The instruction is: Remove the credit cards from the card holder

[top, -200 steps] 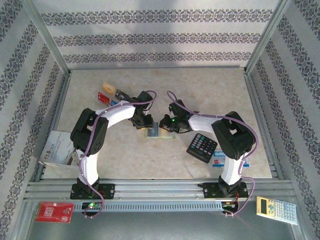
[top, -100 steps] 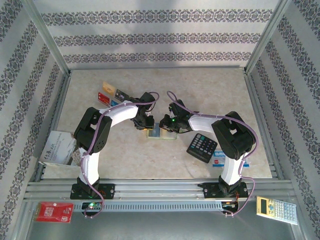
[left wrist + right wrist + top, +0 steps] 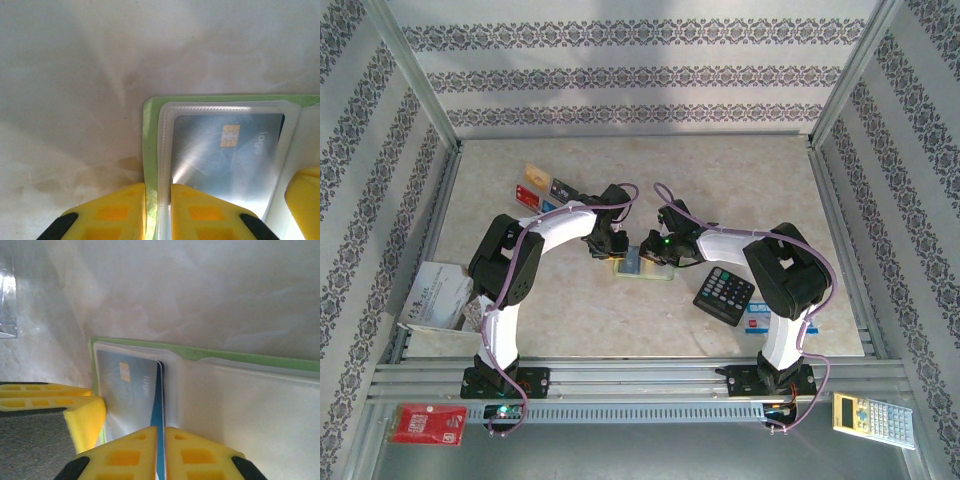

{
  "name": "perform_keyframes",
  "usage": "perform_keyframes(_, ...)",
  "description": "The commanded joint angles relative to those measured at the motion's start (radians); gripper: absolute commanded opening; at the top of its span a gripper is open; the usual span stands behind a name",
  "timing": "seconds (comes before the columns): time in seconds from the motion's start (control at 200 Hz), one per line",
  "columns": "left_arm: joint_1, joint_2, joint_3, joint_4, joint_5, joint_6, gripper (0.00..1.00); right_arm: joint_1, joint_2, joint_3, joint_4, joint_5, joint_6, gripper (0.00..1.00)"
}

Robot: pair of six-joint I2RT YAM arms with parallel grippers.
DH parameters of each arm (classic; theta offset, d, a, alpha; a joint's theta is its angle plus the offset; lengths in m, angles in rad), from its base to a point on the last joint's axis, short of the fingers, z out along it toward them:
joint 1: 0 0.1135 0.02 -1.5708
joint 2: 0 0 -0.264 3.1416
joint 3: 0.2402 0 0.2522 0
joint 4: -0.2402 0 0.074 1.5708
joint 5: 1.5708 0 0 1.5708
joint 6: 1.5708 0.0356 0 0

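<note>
The lime-green card holder (image 3: 642,266) lies open mid-table between both grippers. My left gripper (image 3: 157,212) is shut on the card holder's (image 3: 148,145) green edge and the clear pocket seam. A blue-grey credit card (image 3: 225,155) with a gold chip sits in that pocket. My right gripper (image 3: 160,455) is shut on the blue edge of this card (image 3: 127,390), which stands partly lifted from the pale cream inner face (image 3: 240,405). Tan (image 3: 536,173), red (image 3: 527,194) and black (image 3: 561,188) cards lie on the table at the far left, behind my left gripper (image 3: 610,248); my right gripper (image 3: 652,250) faces it.
A black calculator (image 3: 724,295) and a blue-and-white box (image 3: 758,318) lie by the right arm. A white booklet (image 3: 438,295) rests at the table's left edge. A red packet (image 3: 428,424) and a yellow calculator (image 3: 873,418) sit on the near rail.
The left arm's elbow has shifted slightly to the right. Both grippers stay at the card holder.
</note>
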Motion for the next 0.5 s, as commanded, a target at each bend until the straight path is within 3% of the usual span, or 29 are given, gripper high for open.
perform_keyframes(0.0,-0.014,0.053,-0.019,-0.052,-0.022,0.002,0.18,0.005,0.011,0.02,-0.057,0.028,-0.023,0.13)
perform_keyframes(0.495,-0.013,0.056,-0.03,-0.034,-0.002,-0.013,0.17,0.03,0.057,0.08,-0.119,0.026,-0.047,0.16)
